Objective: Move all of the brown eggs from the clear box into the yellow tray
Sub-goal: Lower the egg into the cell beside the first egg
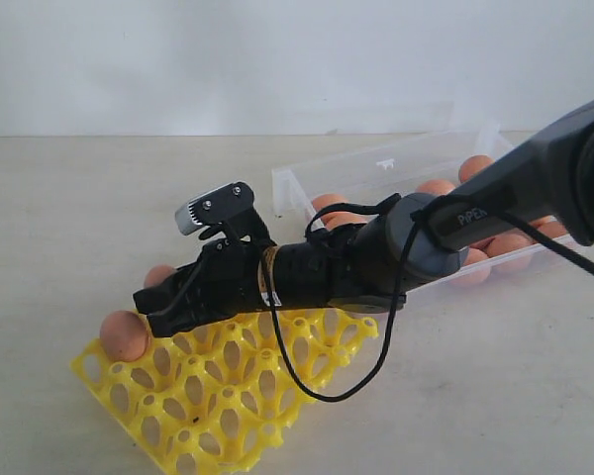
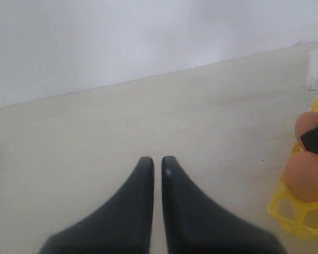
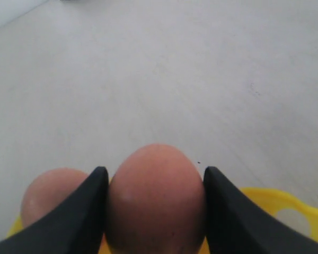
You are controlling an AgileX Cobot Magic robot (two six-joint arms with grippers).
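My right gripper [image 1: 150, 302] reaches across to the far-left corner of the yellow tray [image 1: 228, 396], low over the cups. It is shut on a brown egg [image 3: 155, 196], which is half hidden behind its fingers in the exterior view [image 1: 158, 274]. A second brown egg [image 1: 126, 334] sits in the tray's corner cup right beside it, also seen in the right wrist view [image 3: 50, 196]. Several more brown eggs [image 1: 436, 186] lie in the clear box [image 1: 376, 163] behind the arm. My left gripper [image 2: 157, 160] is shut on nothing over bare table, left of the tray [image 2: 291, 211].
The right arm's black cable [image 1: 307, 381] hangs in a loop over the tray's right-hand cups. A pale wall stands behind the table. Bare tabletop lies left of and in front of the tray.
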